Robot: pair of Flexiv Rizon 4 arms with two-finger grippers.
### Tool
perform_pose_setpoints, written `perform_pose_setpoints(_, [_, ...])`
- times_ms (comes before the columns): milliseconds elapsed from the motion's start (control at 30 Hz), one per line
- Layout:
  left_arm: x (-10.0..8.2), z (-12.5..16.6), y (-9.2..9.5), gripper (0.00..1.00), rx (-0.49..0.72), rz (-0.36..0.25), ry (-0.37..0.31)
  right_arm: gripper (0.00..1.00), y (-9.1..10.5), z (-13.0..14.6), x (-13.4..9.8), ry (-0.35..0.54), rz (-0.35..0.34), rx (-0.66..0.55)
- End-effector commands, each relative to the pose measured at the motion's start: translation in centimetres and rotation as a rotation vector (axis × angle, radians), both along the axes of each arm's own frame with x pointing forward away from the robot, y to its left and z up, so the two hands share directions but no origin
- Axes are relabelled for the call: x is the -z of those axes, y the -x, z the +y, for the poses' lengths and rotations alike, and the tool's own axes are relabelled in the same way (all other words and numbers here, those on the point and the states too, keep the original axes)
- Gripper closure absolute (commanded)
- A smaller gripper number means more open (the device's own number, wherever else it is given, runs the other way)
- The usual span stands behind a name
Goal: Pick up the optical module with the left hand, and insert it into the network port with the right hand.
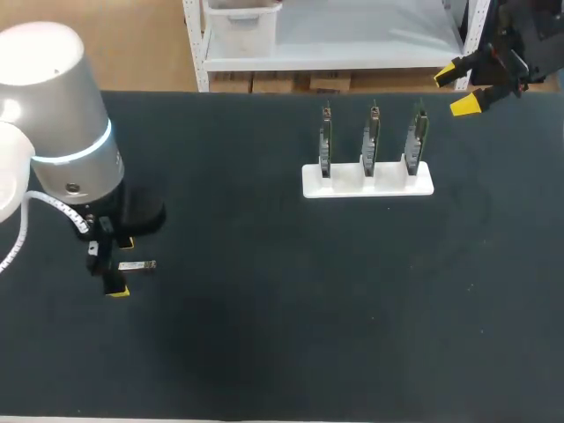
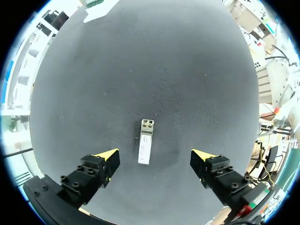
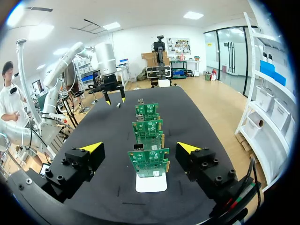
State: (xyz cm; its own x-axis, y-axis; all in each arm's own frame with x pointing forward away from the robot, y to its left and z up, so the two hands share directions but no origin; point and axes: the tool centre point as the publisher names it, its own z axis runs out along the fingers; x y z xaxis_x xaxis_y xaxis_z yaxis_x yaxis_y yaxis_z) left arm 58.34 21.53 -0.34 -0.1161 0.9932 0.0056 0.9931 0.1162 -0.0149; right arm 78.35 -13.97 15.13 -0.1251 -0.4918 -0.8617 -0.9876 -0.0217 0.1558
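Spread wide and holding nothing, the left gripper (image 1: 122,266) hung low over the black table (image 1: 282,344), its two yellow-tipped fingers (image 2: 109,157) pointing down at the surface. One optical module (image 1: 137,265), a small silver bar, lay flat on the table in the gap between those fingers and touched neither. In the left wrist view the optical module (image 2: 146,148) sat a little off the middle of the gap, its length running ahead along the line of the fingers.

Well apart from the module, the right gripper (image 1: 456,90) was raised near the table's far corner, its two fingers likewise parted and empty. Ahead of and below the right gripper (image 3: 139,148), one white stand (image 3: 151,183) held three green circuit boards (image 3: 149,162) upright, lined up one behind another as seen from that gripper, each in its own slot. A small metal network port (image 3: 137,146) showed at the top edge of the nearest board.
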Motion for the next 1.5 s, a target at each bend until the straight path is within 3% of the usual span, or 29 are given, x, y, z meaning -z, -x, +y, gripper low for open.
perform_pose_setpoints(33, [0.3, 0.0, -0.2, 0.0, 0.004, 0.012, 0.003, 0.0, 0.2, 0.0, 0.0, 0.001, -0.003, 0.003])
perform_pose_setpoints(300, [1.3, 0.0, -0.1, 0.0, 0.004, 0.029, 0.009, 0.0, 0.2, 0.0, 0.0, 0.001, -0.003, 0.003])
perform_pose_setpoints(833, [1.4, 0.0, -0.1, 0.0, -0.008, 0.031, 0.014, 0.0, 0.2, 0.0, 0.0, 0.001, -0.003, 0.003])
perform_pose_setpoints(867, [1.4, 0.0, -0.1, 0.05, -0.009, 0.031, 0.013, 0.0, 0.2, 0.0, 0.0, 0.001, -0.003, 0.003])
perform_pose_setpoints(900, [1.5, 0.0, -0.1, 0.41, -0.009, 0.032, 0.013, 0.0, 0.2, 0.0, 0.0, 0.001, -0.003, 0.003])
perform_pose_setpoints(933, [1.5, 0.0, -0.1, 0.57, -0.007, 0.033, 0.013, 0.0, 0.2, 0.0, 0.0, 0.001, -0.003, 0.003])
perform_pose_setpoints(967, [1.4, 0.0, -0.1, 0.65, -0.006, 0.034, 0.013, 0.0, 0.2, 0.0, 0.0, 0.001, -0.003, 0.003])
perform_pose_setpoints(1000, [1.4, -0.1, -0.2, 0.64, -0.005, 0.034, 0.012, 0.0, 0.2, 0.0, 0.0, 0.001, -0.003, 0.003])
perform_pose_setpoints(1033, [1.4, -0.1, -0.2, 0.76, -0.004, 0.035, 0.011, 0.0, 0.2, 0.0, 0.0, 0.001, -0.003, 0.003])
perform_pose_setpoints(1367, [1.4, -0.3, -0.5, 0.73, 0.0, 0.037, 0.002, 0.0, 0.2, 0.0, 0.0, 0.001, -0.003, 0.003])
perform_pose_setpoints(1500, [1.3, -0.3, -0.5, 0.77, -0.002, 0.036, 0.001, 0.0, 0.2, 0.0, 0.0, 0.001, -0.003, 0.003])
